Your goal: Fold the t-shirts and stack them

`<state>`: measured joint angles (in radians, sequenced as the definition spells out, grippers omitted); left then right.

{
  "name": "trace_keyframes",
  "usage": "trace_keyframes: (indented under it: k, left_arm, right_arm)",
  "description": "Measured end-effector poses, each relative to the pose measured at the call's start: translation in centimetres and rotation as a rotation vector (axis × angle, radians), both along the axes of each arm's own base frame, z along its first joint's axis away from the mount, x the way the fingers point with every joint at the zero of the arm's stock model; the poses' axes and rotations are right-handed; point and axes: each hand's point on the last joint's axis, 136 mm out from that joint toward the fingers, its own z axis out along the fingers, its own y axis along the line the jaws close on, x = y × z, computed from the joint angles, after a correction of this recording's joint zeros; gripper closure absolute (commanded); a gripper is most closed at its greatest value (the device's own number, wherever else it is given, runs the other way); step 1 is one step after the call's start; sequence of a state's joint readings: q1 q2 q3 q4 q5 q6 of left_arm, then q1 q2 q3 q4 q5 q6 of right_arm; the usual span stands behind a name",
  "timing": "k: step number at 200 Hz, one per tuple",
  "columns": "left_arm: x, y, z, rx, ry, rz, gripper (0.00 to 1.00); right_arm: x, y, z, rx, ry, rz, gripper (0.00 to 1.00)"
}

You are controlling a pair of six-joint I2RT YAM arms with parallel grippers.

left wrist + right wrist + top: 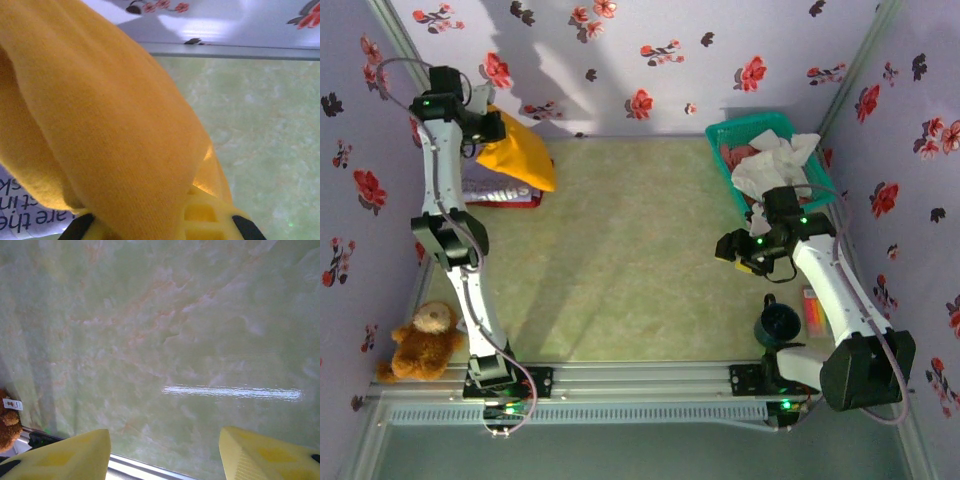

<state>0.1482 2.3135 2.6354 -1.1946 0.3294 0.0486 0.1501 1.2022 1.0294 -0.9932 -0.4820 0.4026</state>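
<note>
Two grippers are in view. The left gripper (pixel 496 128) is clenched on the orange-yellow t-shirt (pixel 523 156), with its jaws closed on a bunched fold of cloth. In the left wrist view this t-shirt (pixel 110 125) drapes across the yellow fingers (pixel 210 220). The garment hangs from the gripper at the far left corner of the table (pixel 620 270). Its lower end lies over the lavender t-shirt (pixel 492 190), which shows white lettering. The lavender t-shirt rests on a red t-shirt (pixel 517 203) by the left edge.

The right gripper (pixel 738 252) is released. Its jaws stand apart and hold nothing, and bare table surface shows between the fingers (pixel 65 455). It is positioned over the right half of the table, well apart from all garments.

A white t-shirt (pixel 775 165) lies heaped in the teal basket (pixel 720 135) at the far right corner, over reddish cloth (pixel 738 155). A brown teddy bear (pixel 420 340) sits at the near left corner. A dark mug (pixel 778 322) stands near the right arm's base.
</note>
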Motion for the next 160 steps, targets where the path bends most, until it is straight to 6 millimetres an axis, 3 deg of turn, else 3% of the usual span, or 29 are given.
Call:
trace_keyframes:
  k: [41,160]
  left_arm:
    - [0.7,2.0,-4.4,-0.015,0.08,0.022,1.0]
    - [1.6,6.1,-6.6,0.044,0.092,0.104,1.0]
  right_arm:
    - [0.0,0.0,0.0,0.0,0.0,0.0,0.4]
    - [0.1,0.0,0.1,-0.007,0.02,0.012,0.39]
